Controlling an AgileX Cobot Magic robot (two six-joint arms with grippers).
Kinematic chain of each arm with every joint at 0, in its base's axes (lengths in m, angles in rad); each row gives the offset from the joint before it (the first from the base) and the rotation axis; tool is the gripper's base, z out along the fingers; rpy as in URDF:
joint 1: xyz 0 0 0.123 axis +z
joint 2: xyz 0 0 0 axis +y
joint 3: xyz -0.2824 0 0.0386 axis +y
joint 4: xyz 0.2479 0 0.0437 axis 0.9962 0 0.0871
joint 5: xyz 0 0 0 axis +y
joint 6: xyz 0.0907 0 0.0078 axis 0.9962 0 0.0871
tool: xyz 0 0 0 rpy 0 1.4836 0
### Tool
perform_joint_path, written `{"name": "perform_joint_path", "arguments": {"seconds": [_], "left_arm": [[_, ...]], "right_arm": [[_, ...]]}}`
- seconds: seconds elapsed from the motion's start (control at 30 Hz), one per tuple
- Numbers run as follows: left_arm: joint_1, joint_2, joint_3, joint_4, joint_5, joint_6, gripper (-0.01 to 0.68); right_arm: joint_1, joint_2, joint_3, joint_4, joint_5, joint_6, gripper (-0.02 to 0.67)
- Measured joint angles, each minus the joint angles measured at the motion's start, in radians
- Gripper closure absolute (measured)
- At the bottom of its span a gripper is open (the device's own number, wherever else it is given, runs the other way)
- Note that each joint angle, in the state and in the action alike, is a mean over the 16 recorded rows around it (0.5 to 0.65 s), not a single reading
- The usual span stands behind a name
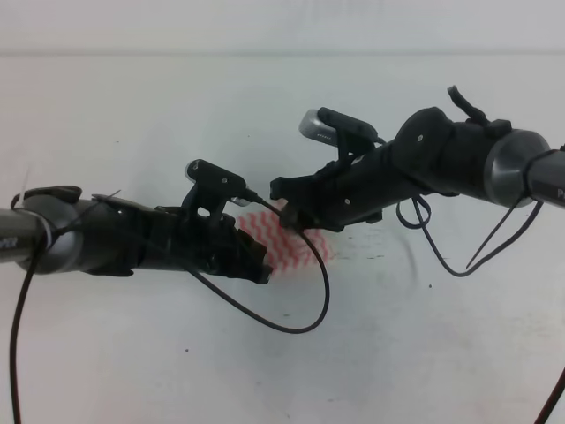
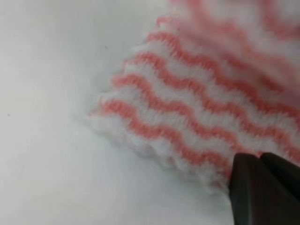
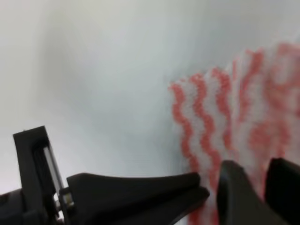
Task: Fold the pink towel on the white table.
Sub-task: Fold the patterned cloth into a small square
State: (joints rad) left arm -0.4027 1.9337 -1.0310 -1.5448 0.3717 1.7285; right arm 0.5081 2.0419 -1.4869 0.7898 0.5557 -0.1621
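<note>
The pink towel [image 1: 298, 246], with pink-red and white wavy stripes, lies in the middle of the white table [image 1: 424, 353], partly hidden under both arms. My left gripper [image 1: 261, 268] is at the towel's near left edge. In the left wrist view its two dark fingers [image 2: 248, 187] are pressed together on the edge of the towel [image 2: 197, 108], whose corner sits slightly raised. My right gripper [image 1: 284, 210] is at the far edge. In the right wrist view its gripper [image 3: 214, 188] is slightly open over the towel [image 3: 211, 122].
A loose black cable [image 1: 300, 322] hangs from the left arm in a loop over the table in front of the towel. Another cable [image 1: 441, 256] droops under the right arm. The two wrist cameras stand close together above the towel.
</note>
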Motion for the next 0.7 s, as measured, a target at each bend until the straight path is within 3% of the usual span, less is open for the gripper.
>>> {"name": "perform_joint_path", "arguments": {"seconds": [0.3, 0.47, 0.7], "left_arm": [[0.0, -0.025, 0.0, 0.005, -0.05, 0.015, 0.678], [0.0, -0.053, 0.0, 0.007, -0.104, 0.023, 0.678], [0.0, -0.089, 0.0, 0.007, -0.169, 0.027, 0.678]], "right_arm": [[0.0, 0.0, 0.0, 0.013, 0.013, 0.002, 0.392], [0.0, 0.0, 0.0, 0.009, 0.018, 0.001, 0.4], [0.0, 0.001, 0.0, -0.006, 0.034, -0.012, 0.468]]}}
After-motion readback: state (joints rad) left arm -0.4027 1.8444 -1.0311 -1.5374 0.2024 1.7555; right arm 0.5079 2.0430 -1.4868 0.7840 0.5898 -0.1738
